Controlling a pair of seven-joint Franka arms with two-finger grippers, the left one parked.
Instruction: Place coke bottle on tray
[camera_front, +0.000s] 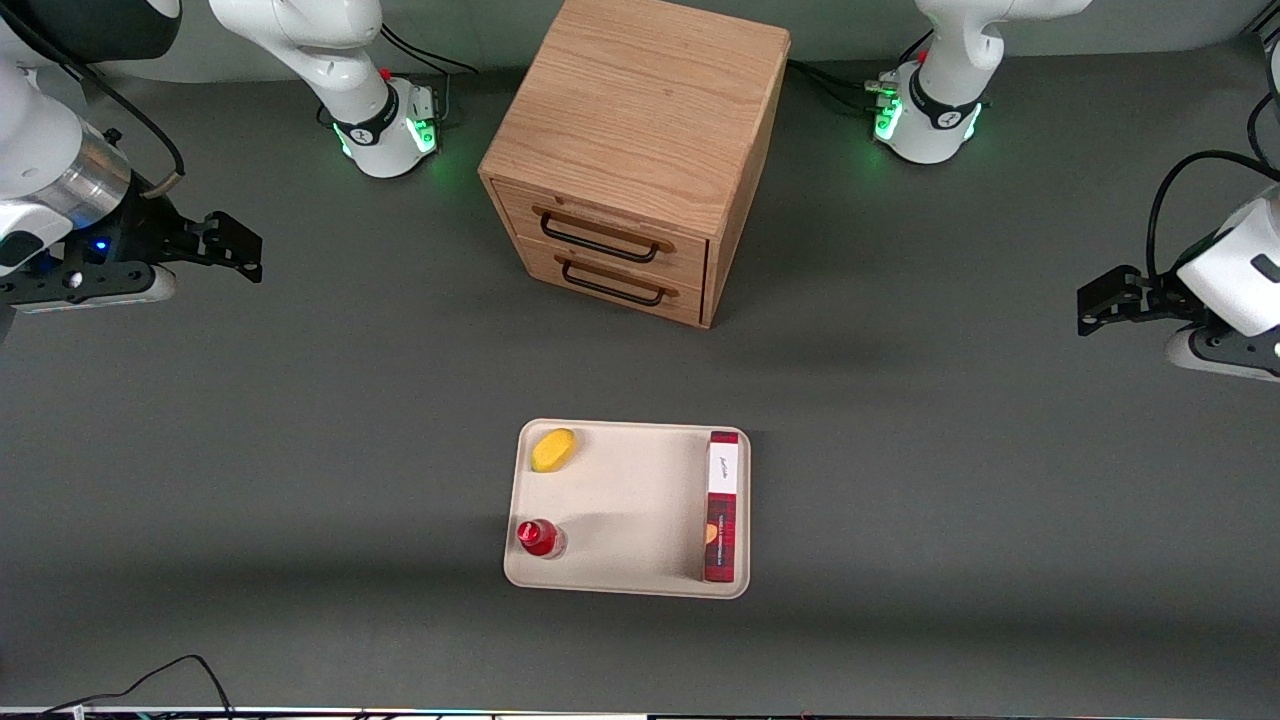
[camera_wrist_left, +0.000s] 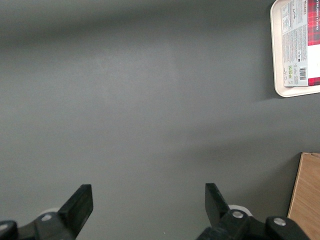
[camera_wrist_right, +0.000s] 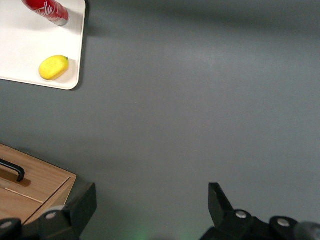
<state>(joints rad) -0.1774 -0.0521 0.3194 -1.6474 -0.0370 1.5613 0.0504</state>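
The coke bottle (camera_front: 540, 537) stands upright on the beige tray (camera_front: 625, 505), in the tray corner nearest the front camera on the working arm's side. In the right wrist view the coke bottle (camera_wrist_right: 46, 10) shows with its white lettering on the tray (camera_wrist_right: 30, 47). My gripper (camera_front: 235, 250) hangs open and empty well away from the tray, toward the working arm's end of the table. Nothing lies between the wide-spread fingers of the gripper (camera_wrist_right: 150, 205), only bare grey table.
A yellow lemon-like object (camera_front: 553, 449) and a long red-and-white box (camera_front: 722, 505) also lie on the tray. A wooden two-drawer cabinet (camera_front: 630, 160) stands farther from the front camera than the tray; its corner (camera_wrist_right: 35, 187) sits well away from my gripper's finger.
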